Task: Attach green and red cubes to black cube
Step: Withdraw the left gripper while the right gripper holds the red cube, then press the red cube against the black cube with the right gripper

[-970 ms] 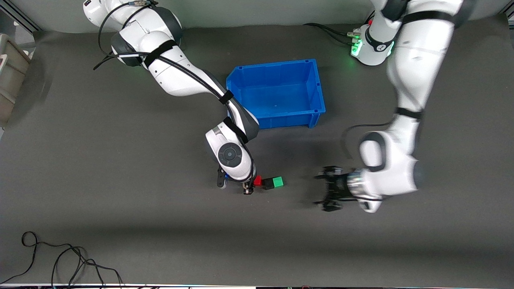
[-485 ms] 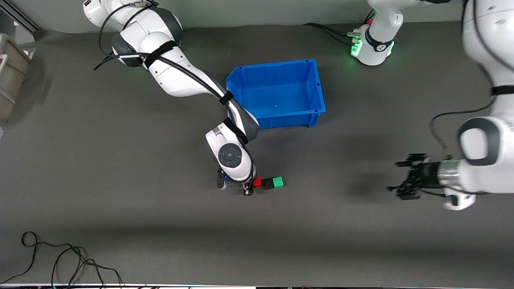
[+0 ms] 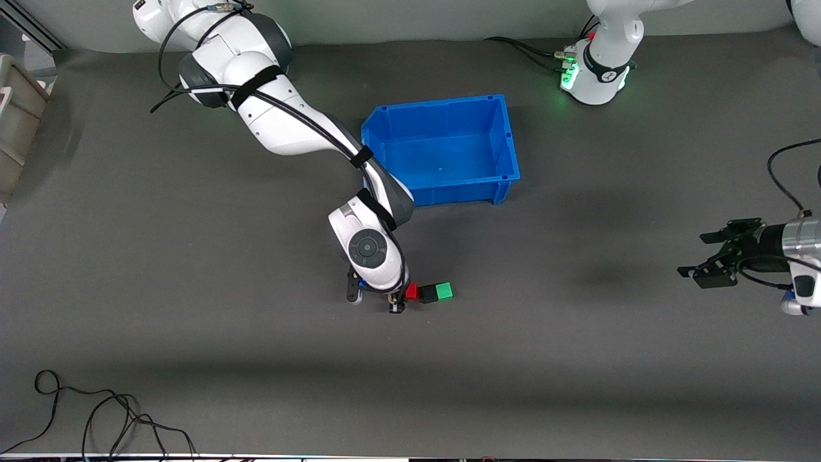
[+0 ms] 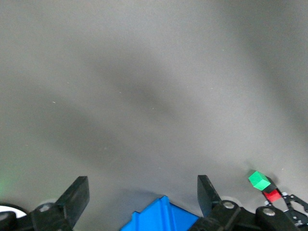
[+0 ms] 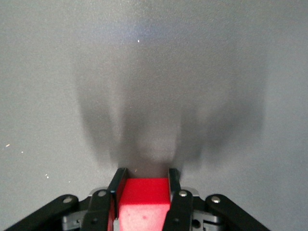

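Right pincer (image 3: 399,301) clamps the red cube (image 3: 412,292), touching the black cube (image 3: 428,294).

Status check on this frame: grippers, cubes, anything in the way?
Right gripper shut on red cube. Red, black cube, green cube in one row, touching. Left gripper open, waiting at its table end. Nothing blocking.

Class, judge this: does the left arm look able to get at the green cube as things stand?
Probably yes. The green cube sits at the row's free end, next to the black cube; the right end effector grips the red cube. The open left end effector hangs over bare table.
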{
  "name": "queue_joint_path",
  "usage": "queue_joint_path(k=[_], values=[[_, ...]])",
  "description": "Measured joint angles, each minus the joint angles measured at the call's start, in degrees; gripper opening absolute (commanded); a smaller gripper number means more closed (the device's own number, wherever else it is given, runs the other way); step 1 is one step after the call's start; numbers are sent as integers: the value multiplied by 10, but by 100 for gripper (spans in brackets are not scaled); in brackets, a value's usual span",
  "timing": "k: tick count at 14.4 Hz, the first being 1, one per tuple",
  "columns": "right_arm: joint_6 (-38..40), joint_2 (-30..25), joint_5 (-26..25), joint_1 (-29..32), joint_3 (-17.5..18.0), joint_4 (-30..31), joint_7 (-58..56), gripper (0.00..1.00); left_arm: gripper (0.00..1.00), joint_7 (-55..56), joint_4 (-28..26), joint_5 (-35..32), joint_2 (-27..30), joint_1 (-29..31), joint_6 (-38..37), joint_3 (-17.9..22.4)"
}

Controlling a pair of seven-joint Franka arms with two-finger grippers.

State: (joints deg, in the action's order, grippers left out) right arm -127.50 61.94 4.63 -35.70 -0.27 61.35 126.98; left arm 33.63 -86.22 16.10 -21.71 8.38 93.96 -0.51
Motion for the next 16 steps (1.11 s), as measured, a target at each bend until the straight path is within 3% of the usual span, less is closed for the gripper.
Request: queue_joint_path(k=[16], values=[[-10,6,-16,-4,-2,-10,-2,0,100,-83,16,-54,33,-5,-7,-9]])
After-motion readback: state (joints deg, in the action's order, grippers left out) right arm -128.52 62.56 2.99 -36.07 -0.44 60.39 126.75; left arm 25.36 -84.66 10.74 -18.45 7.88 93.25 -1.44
